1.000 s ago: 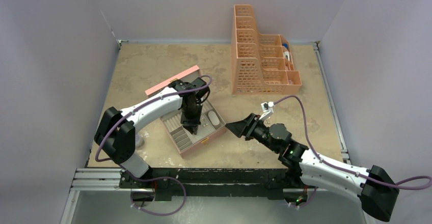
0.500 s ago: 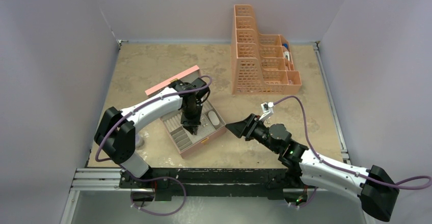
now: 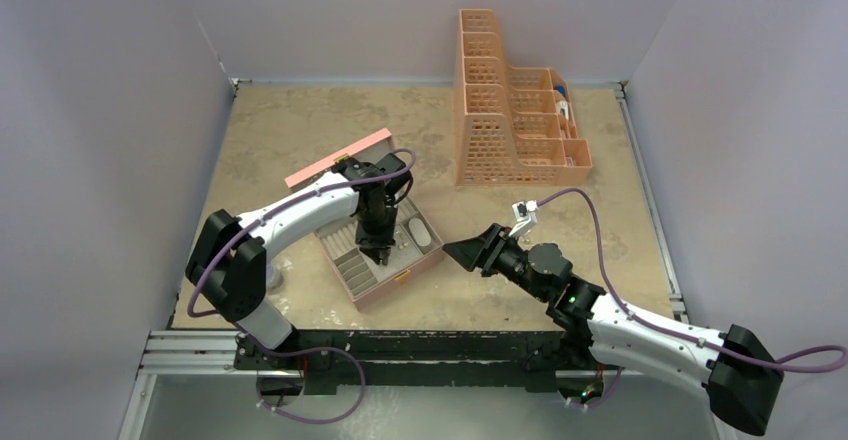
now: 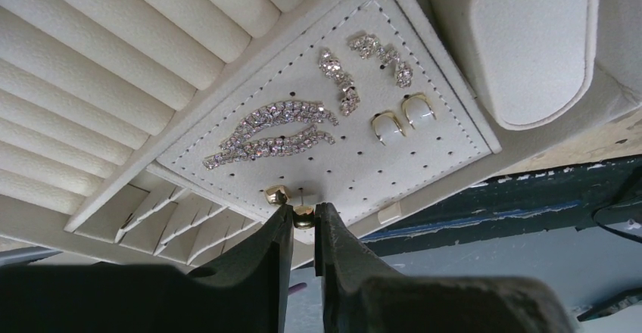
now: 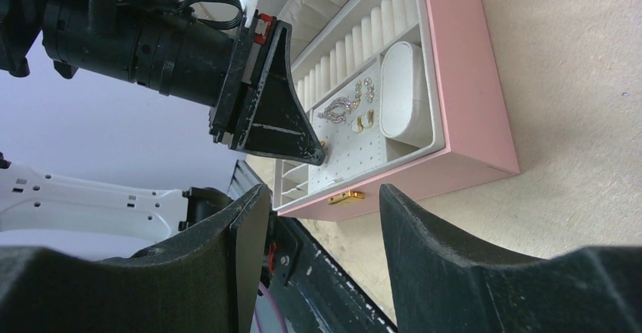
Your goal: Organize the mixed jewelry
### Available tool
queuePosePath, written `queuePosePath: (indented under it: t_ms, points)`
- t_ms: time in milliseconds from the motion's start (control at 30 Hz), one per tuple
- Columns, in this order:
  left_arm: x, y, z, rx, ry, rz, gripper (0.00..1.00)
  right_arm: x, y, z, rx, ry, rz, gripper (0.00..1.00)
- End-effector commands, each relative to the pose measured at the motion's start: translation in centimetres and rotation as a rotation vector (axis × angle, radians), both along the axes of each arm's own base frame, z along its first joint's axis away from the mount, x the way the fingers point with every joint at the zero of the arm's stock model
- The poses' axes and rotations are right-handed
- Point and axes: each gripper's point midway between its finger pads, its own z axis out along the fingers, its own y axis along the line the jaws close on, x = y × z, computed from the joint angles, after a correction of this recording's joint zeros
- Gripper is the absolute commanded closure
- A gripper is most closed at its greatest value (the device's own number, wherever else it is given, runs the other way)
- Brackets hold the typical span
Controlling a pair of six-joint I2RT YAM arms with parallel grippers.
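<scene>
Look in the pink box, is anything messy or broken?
Nothing looks spilled or broken. The sparkly earrings and gold hoops sit in neat pairs on the holed pad. Only one gold ball stud is not in yet: the left hand pinches it beside its twin.

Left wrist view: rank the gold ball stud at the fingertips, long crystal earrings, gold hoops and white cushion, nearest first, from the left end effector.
From the left end effector:
1. gold ball stud, between its fingertips.
2. long crystal earrings, just above, slightly left.
3. gold hoops, up and right.
4. white cushion, far upper right.
</scene>
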Motion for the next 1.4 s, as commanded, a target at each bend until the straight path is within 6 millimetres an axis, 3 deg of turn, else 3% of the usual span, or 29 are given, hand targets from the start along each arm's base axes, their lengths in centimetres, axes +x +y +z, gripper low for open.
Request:
queuePosePath:
  t_ms: [0, 433, 733, 1000, 1133, 1367]
  points:
    - [0.9, 0.6, -0.9, 0.057, -0.041, 0.018, 0.83, 0.6, -0.1, 1.6, 0.029, -0.055, -0.025, 0.42]
    - [1.2, 0.2, -0.2, 0.039, -0.056, 0.030, 0.81, 0.6, -0.1, 1.6, 0.025, -0.058, -0.025, 0.42]
    - [0.4, -0.7, 3.4, -0.073, -0.084, 0.020, 0.70, 0.8, -0.4, 2.1, 0.013, -0.070, -0.042, 0.42]
    - [0.1, -0.8, 5.3, -0.149, -0.144, 0.031, 0.64, 1.6, -0.9, 2.5, -0.037, -0.067, -0.089, 0.42]
    - [0.3, -0.8, 6.0, -0.213, -0.225, 0.033, 0.57, 3.1, -2.3, 1.5, -0.149, -0.021, -0.194, 0.42]
    - [1.3, -1.2, 9.1, -0.393, -0.469, 0.007, 0.44, 5.1, -7.7, -2.8, -0.457, 0.171, -0.492, 0.41]
